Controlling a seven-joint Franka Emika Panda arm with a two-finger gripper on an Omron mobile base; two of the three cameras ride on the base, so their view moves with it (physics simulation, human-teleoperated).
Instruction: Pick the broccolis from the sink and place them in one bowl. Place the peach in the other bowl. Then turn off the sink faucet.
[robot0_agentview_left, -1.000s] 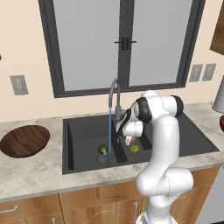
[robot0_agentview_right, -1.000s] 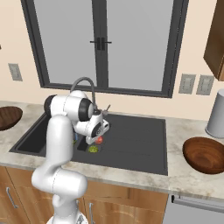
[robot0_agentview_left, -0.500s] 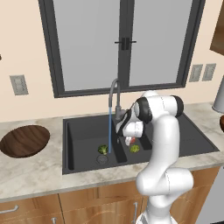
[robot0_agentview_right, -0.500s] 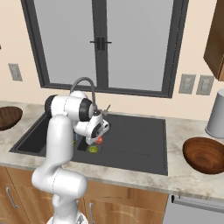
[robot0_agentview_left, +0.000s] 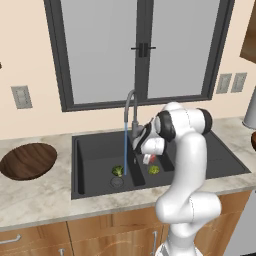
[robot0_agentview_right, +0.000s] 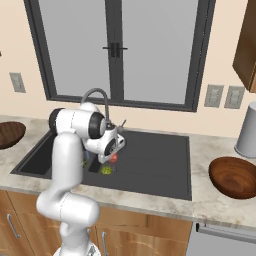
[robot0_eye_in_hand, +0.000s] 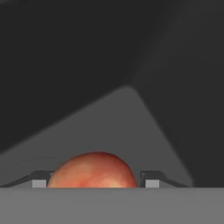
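Observation:
The red-orange peach sits between my two finger tips, which press against both of its sides. My gripper is low in the black sink, shut on the peach. One green broccoli lies just below the hand, the other broccoli rests by the left drain. In the right base view the gripper holds the peach above a broccoli. A brown wooden bowl stands on the left counter, another bowl on the right. Water runs from the grey faucet.
The faucet's spout arches right behind my hand. A grey canister stands at the back right of the counter. Wall outlets and a window are behind the sink. Wooden cabinet fronts run below the stone counter.
The fingers have come together onto the peach. The arm has hardly moved, and the broccolis lie where they were.

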